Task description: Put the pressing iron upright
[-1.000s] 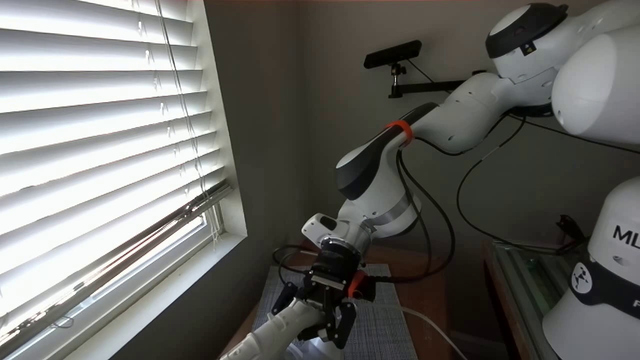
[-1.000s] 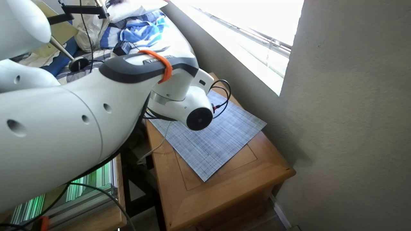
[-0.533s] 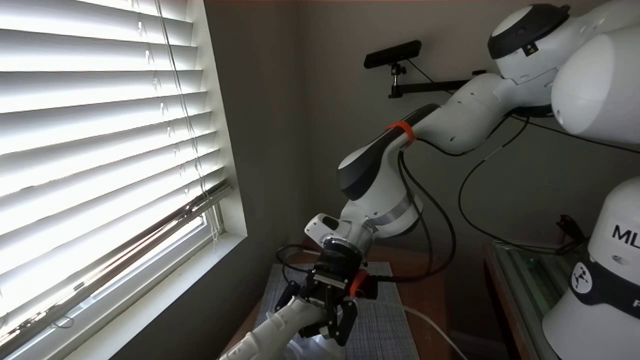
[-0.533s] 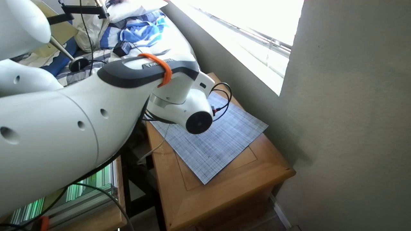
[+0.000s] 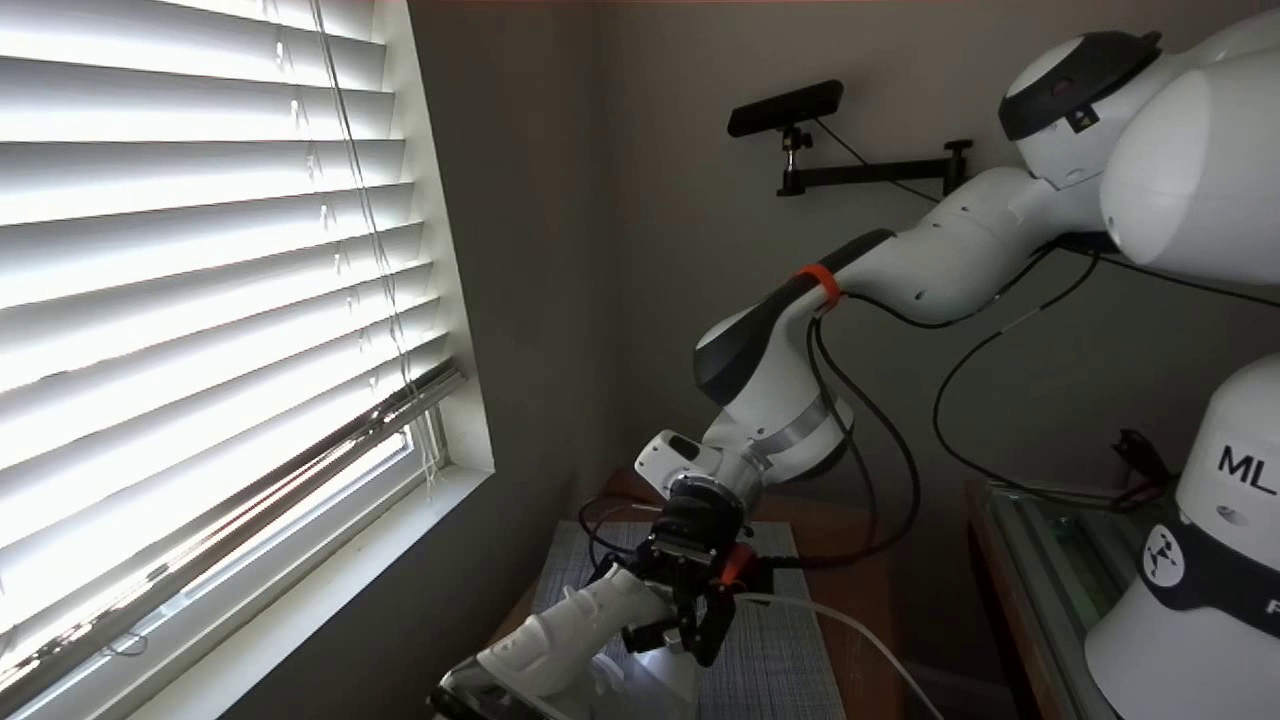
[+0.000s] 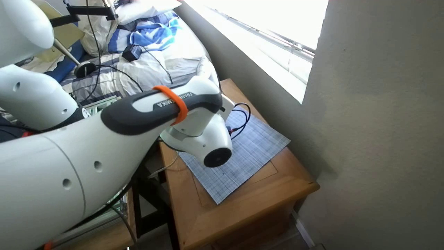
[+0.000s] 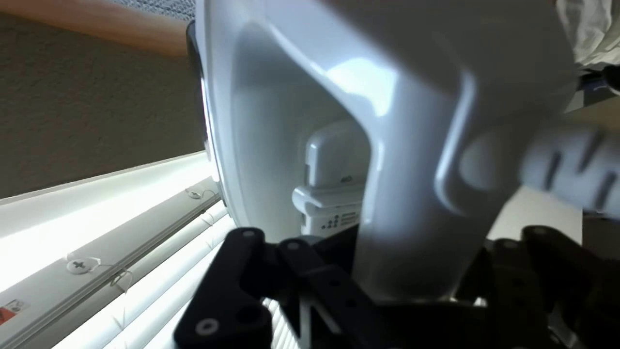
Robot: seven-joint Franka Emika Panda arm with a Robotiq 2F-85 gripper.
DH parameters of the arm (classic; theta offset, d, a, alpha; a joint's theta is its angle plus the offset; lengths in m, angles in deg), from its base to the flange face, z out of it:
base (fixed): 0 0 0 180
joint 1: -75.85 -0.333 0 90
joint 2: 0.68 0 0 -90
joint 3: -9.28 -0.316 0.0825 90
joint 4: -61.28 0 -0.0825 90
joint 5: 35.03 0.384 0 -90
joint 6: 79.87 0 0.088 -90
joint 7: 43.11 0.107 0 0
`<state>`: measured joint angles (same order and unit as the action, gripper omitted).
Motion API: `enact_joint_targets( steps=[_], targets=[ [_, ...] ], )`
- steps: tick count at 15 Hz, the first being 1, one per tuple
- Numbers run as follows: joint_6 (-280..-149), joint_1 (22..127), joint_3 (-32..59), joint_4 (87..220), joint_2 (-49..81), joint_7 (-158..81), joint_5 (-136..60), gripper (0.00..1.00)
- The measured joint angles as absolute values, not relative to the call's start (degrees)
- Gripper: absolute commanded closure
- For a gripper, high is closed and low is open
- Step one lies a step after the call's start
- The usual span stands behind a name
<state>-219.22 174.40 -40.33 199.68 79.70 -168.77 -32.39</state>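
Pressing iron (image 5: 545, 640): bottom centre of an exterior view, tilted, its handle slanting down toward lower left, lowest part cut off by the frame edge. Gripper (image 5: 640, 605) closed round that handle; in the wrist view the black fingers (image 7: 315, 271) stand either side of it, lower half of frame. White cord (image 5: 830, 612) trails to the bottom edge, right of centre. Robot arm (image 5: 775, 370) spans from upper right. Grey placemat (image 6: 246, 156) on wooden table (image 6: 249, 208), centre to lower centre of an exterior view; from that angle the arm covers the gripper. Whether the iron touches the placemat: cannot tell. White blinds (image 5: 200, 250), left side; bed (image 6: 152, 76) with blue cloth (image 6: 156, 36), upper left.
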Motion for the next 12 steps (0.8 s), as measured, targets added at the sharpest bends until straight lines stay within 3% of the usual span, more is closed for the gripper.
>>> enact_joint_targets(
  steps=[12],
  targets=[
    [-209.46,176.21,-37.78,194.26,82.44,-173.94,-28.25,1.0]
  ],
)
